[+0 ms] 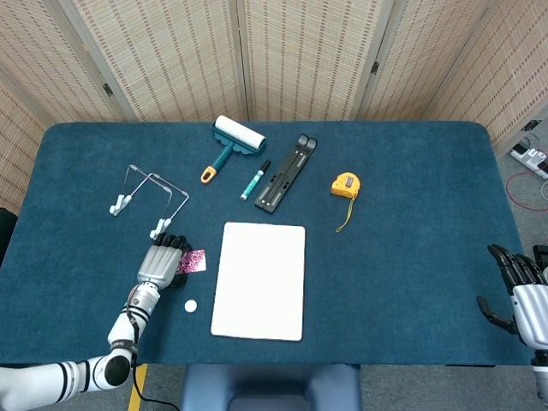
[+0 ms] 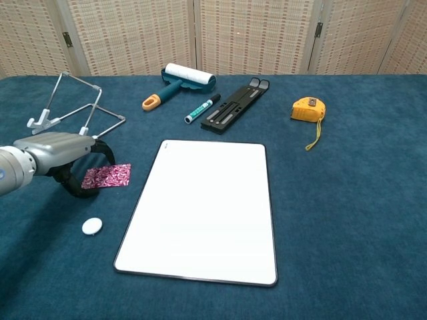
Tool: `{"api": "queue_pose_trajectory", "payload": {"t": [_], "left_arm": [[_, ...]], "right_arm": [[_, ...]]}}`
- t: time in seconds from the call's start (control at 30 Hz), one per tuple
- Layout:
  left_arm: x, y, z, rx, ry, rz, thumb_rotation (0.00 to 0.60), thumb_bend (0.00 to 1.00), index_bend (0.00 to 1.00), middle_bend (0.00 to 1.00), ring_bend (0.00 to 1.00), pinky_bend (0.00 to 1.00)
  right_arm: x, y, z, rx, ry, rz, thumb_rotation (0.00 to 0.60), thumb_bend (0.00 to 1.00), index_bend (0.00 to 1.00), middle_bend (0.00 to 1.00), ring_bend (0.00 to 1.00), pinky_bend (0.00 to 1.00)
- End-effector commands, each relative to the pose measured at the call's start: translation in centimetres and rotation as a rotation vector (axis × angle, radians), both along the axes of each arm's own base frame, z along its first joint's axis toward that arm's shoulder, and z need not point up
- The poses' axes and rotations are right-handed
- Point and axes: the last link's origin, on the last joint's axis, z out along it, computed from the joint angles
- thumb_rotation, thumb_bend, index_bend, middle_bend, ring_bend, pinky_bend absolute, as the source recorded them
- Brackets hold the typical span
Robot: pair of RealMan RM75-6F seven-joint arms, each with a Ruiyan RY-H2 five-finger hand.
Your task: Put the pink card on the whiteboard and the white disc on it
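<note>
The pink card [image 2: 107, 176] is a small rectangle with a dark magenta ground and a pale swirling pattern, lying flat on the blue table [image 2: 347, 200]. It sits directly at the fingertips of the left hand [image 2: 63, 155], its near-left corner under the dark curled fingers [image 2: 101, 148]. Whether those fingers actually pinch the card or only arch over its edge cannot be told from either view; the thumb curls below and hides the contact.

The white disc [image 2: 92, 226] is a small, smooth, slightly domed oval, lying apart from the fingers, on the wrist side of the card and nearer the table's front edge. The whiteboard [image 2: 203, 210] is a plain white rounded panel with a thin dark rim, lying just past the card's far edge from the fingers; nothing rests on it.

The left forearm is cut off at the chest view's left border. In the head view, the card [image 1: 193, 260] is half covered by the hand [image 1: 159, 263], and the disc [image 1: 190, 305] shows only as a speck.

The right hand [image 1: 517, 289] appears only in the head view, at the frame's right edge, well apart from everything; its dark fingers are spread and hold nothing, and its wrist is cut off.
</note>
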Motion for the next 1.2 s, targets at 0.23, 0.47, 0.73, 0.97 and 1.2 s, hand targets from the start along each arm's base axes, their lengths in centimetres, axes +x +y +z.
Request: {"api": "queue_pose_trajectory", "payload": {"t": [0.23,0.47,0.73,0.97,1.2], "left_arm": [[0.1,0.2,-0.1,-0.001,0.002,0.006,0.600,0.38,0.27,0.14,0.11,0.00],[0.0,0.1,-0.4,0.007,-0.007,-0.006,0.600,0.38,0.32,0.14,0.11,0.00],[0.2,-0.1,-0.4,0.017,-0.019,-0.027,0.600,0.38,0.36,0.14,0.11,0.00],[1.2,-0.3,0.2,0.036,-0.047,-0.070,0.600,0.38,0.36,0.14,0.11,0.00],[3.9,-0.6,0.6,0.035,-0.084,-0.153,0.600,0.38,0.36,0.14,0.11,0.00]], "right_arm": [[-0.1,0.0,0.0,0.000,0.000,-0.005,0.600,0.37,0.05,0.13,0.14,0.11],[-0.2,0.0,0.0,0.000,-0.001,-0.006,0.600,0.37,0.05,0.13,0.14,0.11],[-0.2,0.0,0.0,0.000,-0.001,-0.006,0.600,0.37,0.05,0.13,0.14,0.11],[-0.1,0.0,0.0,0.000,0.001,-0.003,0.600,0.37,0.05,0.13,0.14,0.11],[-0.1,0.2,0.1,-0.003,0.000,-0.005,0.600,0.37,0.05,0.13,0.14,0.11]]}}
